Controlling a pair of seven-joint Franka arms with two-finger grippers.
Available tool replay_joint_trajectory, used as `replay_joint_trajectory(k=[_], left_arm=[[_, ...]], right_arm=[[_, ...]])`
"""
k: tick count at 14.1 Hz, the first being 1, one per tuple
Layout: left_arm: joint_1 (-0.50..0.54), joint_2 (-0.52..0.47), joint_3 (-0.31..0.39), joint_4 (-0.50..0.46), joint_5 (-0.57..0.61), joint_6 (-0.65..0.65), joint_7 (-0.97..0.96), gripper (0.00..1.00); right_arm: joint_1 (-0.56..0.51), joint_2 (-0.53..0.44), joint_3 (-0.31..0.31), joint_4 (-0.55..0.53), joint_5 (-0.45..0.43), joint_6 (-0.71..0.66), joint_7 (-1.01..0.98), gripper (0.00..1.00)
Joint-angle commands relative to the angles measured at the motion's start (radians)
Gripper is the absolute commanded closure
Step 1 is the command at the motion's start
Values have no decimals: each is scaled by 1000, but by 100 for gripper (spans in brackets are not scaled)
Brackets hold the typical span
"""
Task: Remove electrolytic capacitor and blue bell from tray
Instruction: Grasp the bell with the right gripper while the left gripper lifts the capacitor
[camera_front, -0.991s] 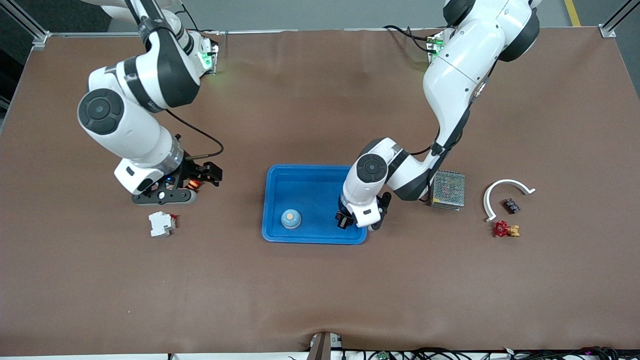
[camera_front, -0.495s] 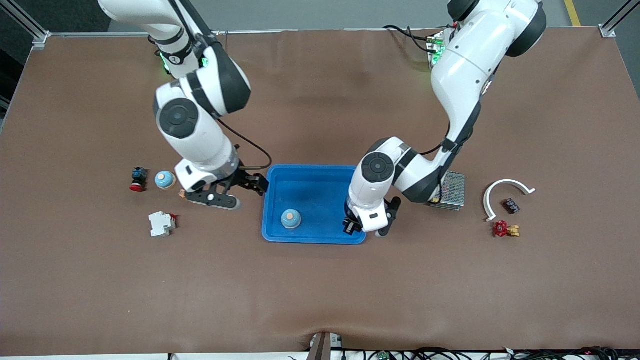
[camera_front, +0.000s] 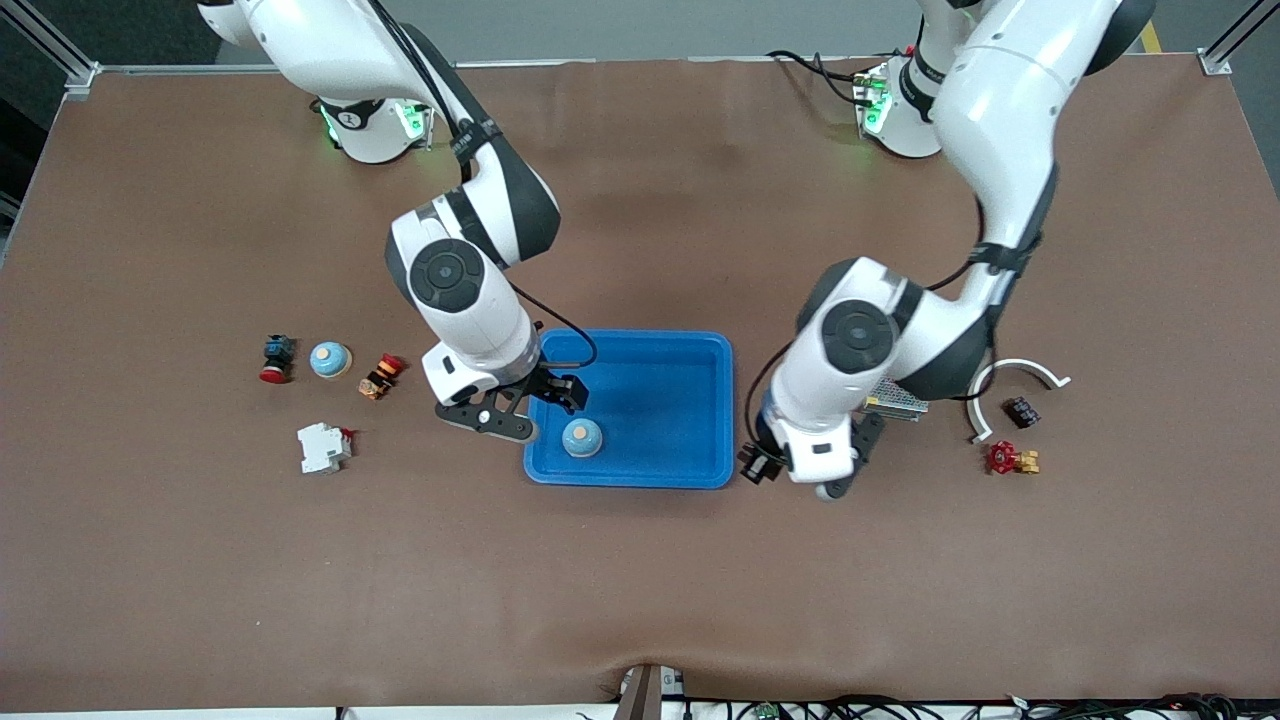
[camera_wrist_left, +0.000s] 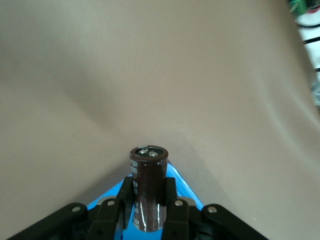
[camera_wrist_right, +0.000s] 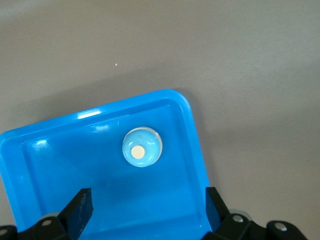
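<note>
Electrolytic capacitor (camera_wrist_left: 148, 192) is riding upright in the left gripper (camera_front: 760, 462), whose fingers are clamping its dark brown body. In the front view's lower middle, the pair is hanging over bare table just outside the tray (camera_front: 700, 350), at the rim toward the left arm's end. The blue bell (camera_front: 581, 437) is still sitting inside the tray, close to the corner nearest the camera on the right arm's side. The right gripper (camera_front: 560, 392) is hovering above it with fingers spread wide and nothing between them.

The grip is sitting low on the capacitor (most of the can is standing proud of the fingers), so it could be tipping or slipping during a quick swing, and a round can may be rolling away once set down. The bell's dome is offering little flat for the pads, and the rim is lying close, so a finger could be catching the tray wall and dragging it.

One second earlier the left gripper was over the tray's corner. The right gripper was then well away toward its own end of the table.
</note>
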Motion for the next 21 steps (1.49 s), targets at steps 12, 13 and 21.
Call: replay_joint_trajectory(k=[12, 13, 21], left_arm=[[134, -190, -8, -31, -81, -307, 335, 100], [149, -204, -8, -31, -82, -332, 364, 100], [226, -278, -11, -36, -91, -475, 528, 100]], right_arm=[[60, 185, -10, 34, -5, 194, 30, 0], [59, 194, -12, 36, -7, 202, 29, 0], [49, 272, -13, 73, -10, 272, 21, 0]])
